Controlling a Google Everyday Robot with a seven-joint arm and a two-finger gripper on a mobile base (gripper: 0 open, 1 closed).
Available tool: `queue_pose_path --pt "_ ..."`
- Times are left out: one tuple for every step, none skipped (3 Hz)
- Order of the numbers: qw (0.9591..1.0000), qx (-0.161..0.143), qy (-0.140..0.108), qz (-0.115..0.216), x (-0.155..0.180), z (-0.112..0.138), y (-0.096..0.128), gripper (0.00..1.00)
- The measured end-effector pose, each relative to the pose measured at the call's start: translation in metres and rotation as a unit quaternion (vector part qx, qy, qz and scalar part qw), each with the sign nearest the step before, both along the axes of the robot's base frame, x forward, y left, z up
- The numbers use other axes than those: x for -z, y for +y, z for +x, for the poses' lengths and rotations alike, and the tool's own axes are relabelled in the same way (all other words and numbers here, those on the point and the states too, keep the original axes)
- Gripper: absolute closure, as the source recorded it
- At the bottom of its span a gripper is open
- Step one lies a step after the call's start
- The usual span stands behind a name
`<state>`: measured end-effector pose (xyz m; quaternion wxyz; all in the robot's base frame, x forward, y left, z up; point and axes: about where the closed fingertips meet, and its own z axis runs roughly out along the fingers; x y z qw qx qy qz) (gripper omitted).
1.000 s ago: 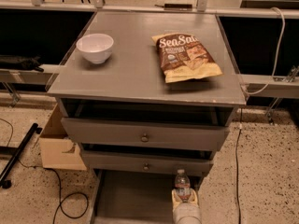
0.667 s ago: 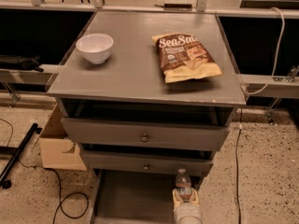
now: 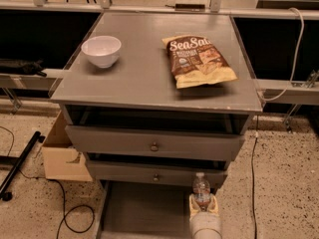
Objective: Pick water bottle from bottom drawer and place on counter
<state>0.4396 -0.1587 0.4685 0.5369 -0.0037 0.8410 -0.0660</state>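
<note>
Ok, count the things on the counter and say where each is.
2. The white bowl sits back left on the counter; the snack bag lies on its right half. None looks hidden. The gripper is holding the water bottle down by the bottom drawer.

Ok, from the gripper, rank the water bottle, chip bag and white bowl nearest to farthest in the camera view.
The gripper is low over the bottom drawer, right side.
1. water bottle, at the gripper itself.
2. chip bag, right half of the counter.
3. white bowl, counter's left side.
</note>
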Motion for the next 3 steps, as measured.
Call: queue_pose_path --pt "0.9992 0.011 -0.038 -0.012 -0.044 -0.004 -0.011 1.0" --pt "0.9953 0.041 -0.087 -0.011 -0.104 -0.019 -0.047 1.0" --pt "0.9953 0.041 -0.087 -0.011 -0.104 -0.019 -0.047 1.0"
